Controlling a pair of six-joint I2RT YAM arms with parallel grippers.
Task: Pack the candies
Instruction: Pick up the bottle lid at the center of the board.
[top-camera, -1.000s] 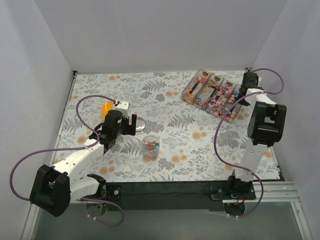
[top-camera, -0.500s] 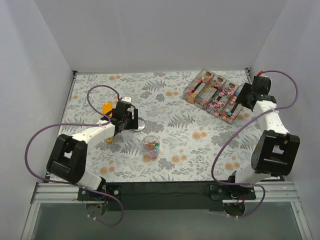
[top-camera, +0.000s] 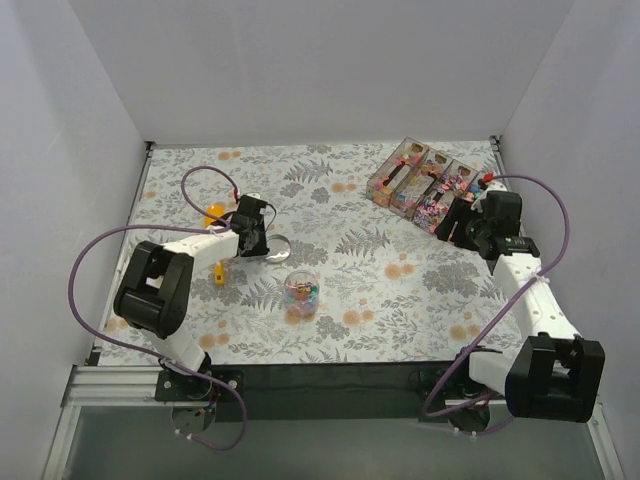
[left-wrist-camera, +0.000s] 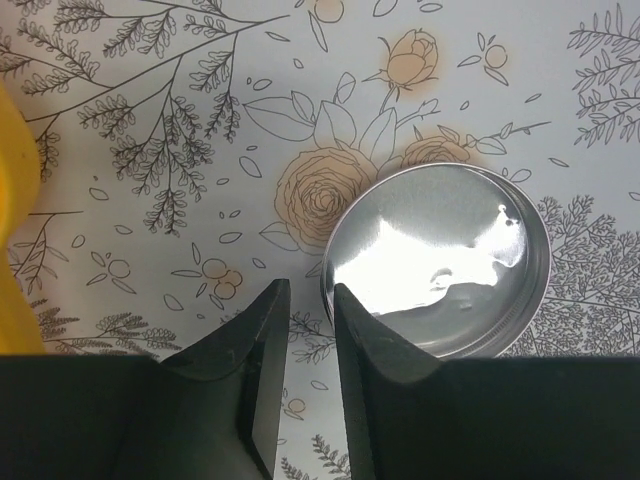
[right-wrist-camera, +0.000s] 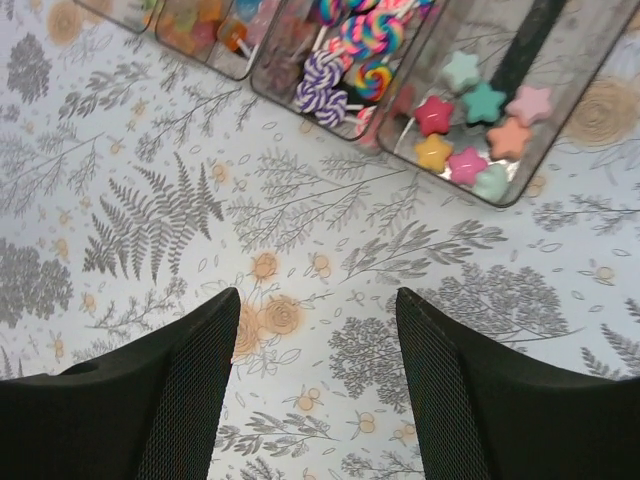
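Note:
The candies (top-camera: 302, 291), tiny mixed-colour beads, sit in a small glass jar (top-camera: 301, 303) mid-table. My left gripper (top-camera: 262, 240) (left-wrist-camera: 306, 290) is down at the left edge of a round silver lid (top-camera: 272, 248) (left-wrist-camera: 440, 262). Its jaws are close together with a narrow strip of tablecloth showing between them. The right finger (left-wrist-camera: 370, 350) overlaps the lid's rim, and whether the rim is pinched does not show. My right gripper (top-camera: 458, 222) (right-wrist-camera: 316, 295) hangs open over bare cloth just in front of the sweets tray (top-camera: 385, 176), holding nothing.
An orange scoop (top-camera: 213, 214) (left-wrist-camera: 14, 220) lies just left of the left gripper. The clear tray's compartments hold lollipops (right-wrist-camera: 345, 60) and star sweets (right-wrist-camera: 478, 130). White walls close in three sides. Purple cables loop off both arms.
The left jaws have narrowed beside the lid, and that arm now lies lower. The right arm has swung forward and left off the tray's far end, and its jaws have opened.

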